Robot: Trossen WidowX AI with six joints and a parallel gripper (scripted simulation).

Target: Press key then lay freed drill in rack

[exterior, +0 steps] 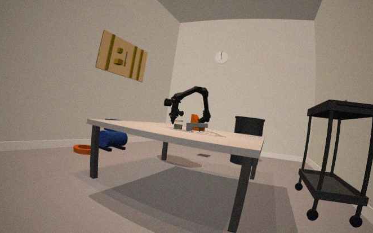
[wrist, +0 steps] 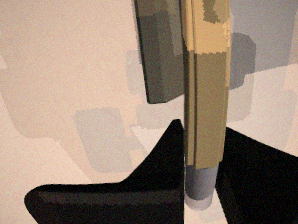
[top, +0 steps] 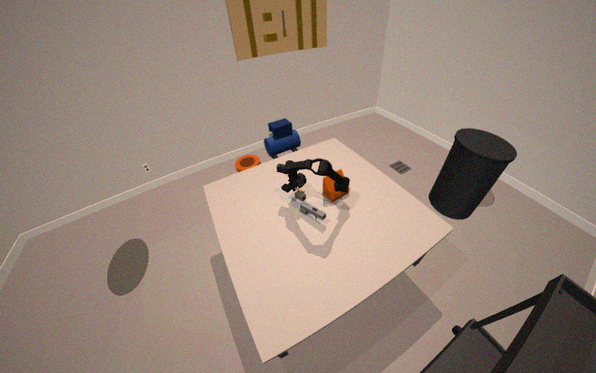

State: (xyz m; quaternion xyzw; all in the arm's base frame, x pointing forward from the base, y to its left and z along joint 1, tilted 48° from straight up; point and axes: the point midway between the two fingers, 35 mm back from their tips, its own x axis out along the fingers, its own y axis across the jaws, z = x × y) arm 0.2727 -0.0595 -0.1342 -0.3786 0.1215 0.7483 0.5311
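My gripper (exterior: 172, 121) (wrist: 188, 125) is shut on the drill, a long yellow-tan piece with a grey round end. The drill (exterior: 178, 120) (wrist: 206, 85) lies level between the black fingertips, above the table, its grey end nearest the camera in the wrist view. The rack, a small grey-green grooved block (top: 300, 195) (exterior: 177, 126) (wrist: 161, 65), stands on the table below and beside the drill; part of it is cut off in the wrist view. The grey holder (top: 311, 211) (exterior: 198, 125) stands apart, to its right in the top and exterior views. The key is too small to make out.
An orange angular block (top: 332, 189) (exterior: 194, 118) stands beside the arm's base on the pale table (top: 263, 287) (exterior: 141, 131). Off the table are a black bin (top: 469, 178), a blue compressor (top: 283, 141) and a dark cart (exterior: 344, 110).
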